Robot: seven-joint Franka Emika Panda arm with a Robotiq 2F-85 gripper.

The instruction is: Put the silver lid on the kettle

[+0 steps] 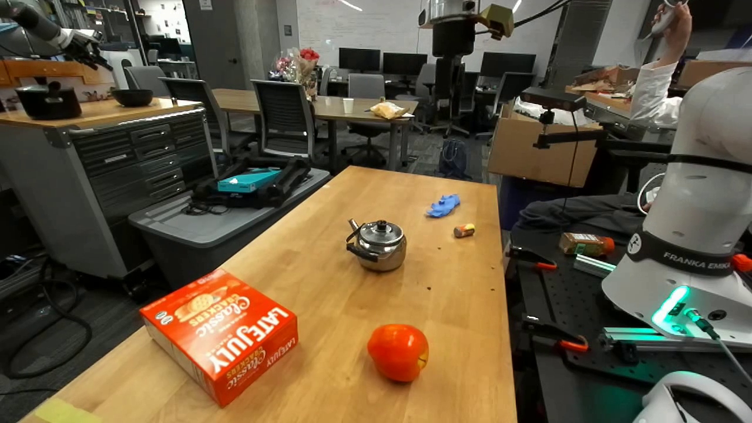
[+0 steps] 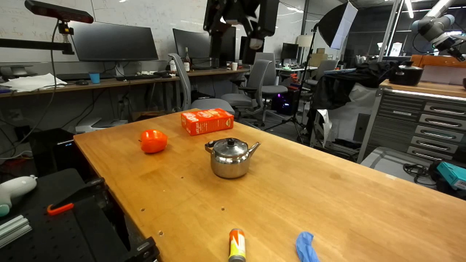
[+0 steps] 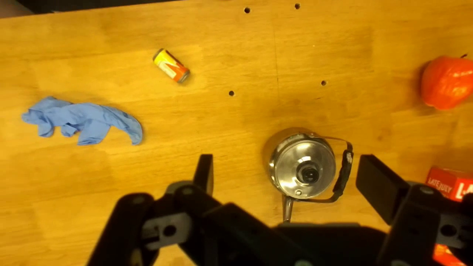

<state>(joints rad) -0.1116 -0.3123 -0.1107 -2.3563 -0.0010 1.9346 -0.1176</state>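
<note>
The gripper (image 3: 287, 162) hangs well above the table (image 1: 329, 305), its fingers (image 3: 382, 192) spread wide apart with nothing held between them, a stance that makes sense if the silver lid (image 2: 227, 149) needs no carrying now. The lid sits on top of the kettle (image 2: 229, 168), knob (image 3: 309, 173) up, and in both exterior views it looks level across the kettle's top, so I would judge the placing as good as done, though whether its edge is fully seated I cannot tell. The kettle's handle (image 3: 345, 170) leans down to one side rather than arching over the top, presumably because an upright handle would stand in the way of a lid coming from above. The kettle stands well apart from the red-orange fruit (image 1: 398, 352) and the cracker box (image 1: 220, 335), as well as from the blue glove (image 1: 443, 205) and the small orange-and-yellow cylinder (image 2: 237, 244), which probably leaves the fingers room to work around it. If anything is left to do, I would think of a light press straight down on the knob to settle the lid, since a sideways bump against the handle could shift the kettle or tip the lid askew
</note>
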